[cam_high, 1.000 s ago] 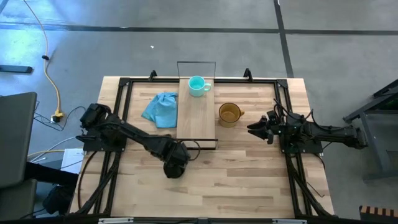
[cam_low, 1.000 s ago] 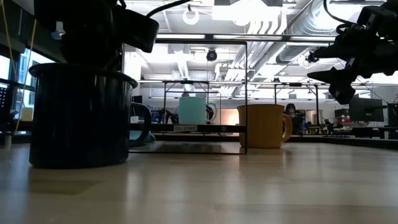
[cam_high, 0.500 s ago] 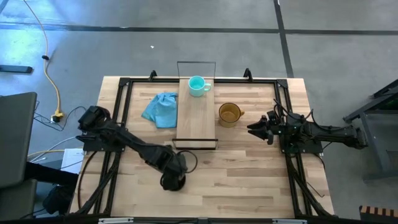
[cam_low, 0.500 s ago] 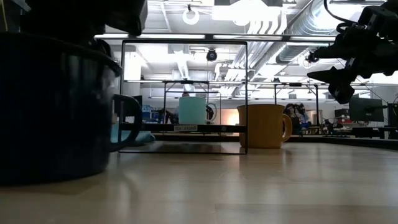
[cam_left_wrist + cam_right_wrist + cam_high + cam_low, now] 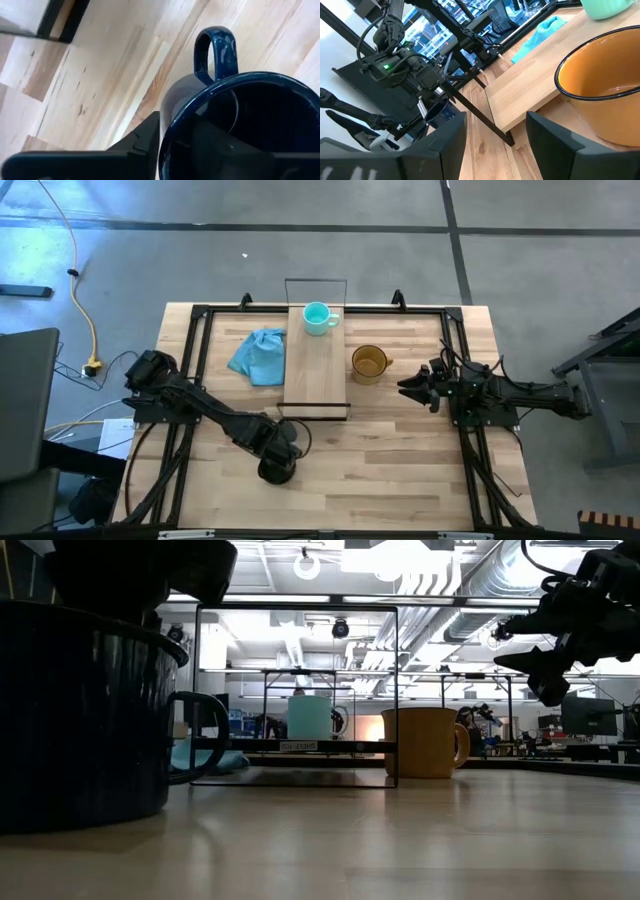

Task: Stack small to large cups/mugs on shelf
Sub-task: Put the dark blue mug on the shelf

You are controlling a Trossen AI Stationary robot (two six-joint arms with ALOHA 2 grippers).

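The black mug (image 5: pixel 277 470) stands upright on its base on the table in front of the shelf's near end. My left gripper (image 5: pixel 177 140) points down over it, one finger inside the mug and one outside, about a quarter turn round the rim from the handle (image 5: pixel 215 50). The teal mug (image 5: pixel 318 317) stands on the far end of the shelf (image 5: pixel 315 370). The amber mug (image 5: pixel 368 363) stands on the table just right of the shelf. My right gripper (image 5: pixel 405 388) waits open at the table's right, level and facing the amber mug (image 5: pixel 600 90). My left gripper stands astride the black mug's wall at the rim (image 5: pixel 167 127), coming from above. The inner finger (image 5: pixel 215 147) stands clear of the wall. The outer finger (image 5: pixel 145 137) lies close against the rim; whether it touches cannot be told. The mug rests upright on the table.
A light blue cloth (image 5: pixel 258 355) lies left of the shelf. Black wire frames (image 5: pixel 315 280) rise at the shelf's two ends. Black rails (image 5: pixel 195 360) run along the table's left and right sides. Bare tabletop lies along the near edge.
My left gripper has gone toward the table's near edge with the black mug, rolling its wrist. The mug has turned with it and now stands much closer to the low camera. In the last half second it has kept its place.
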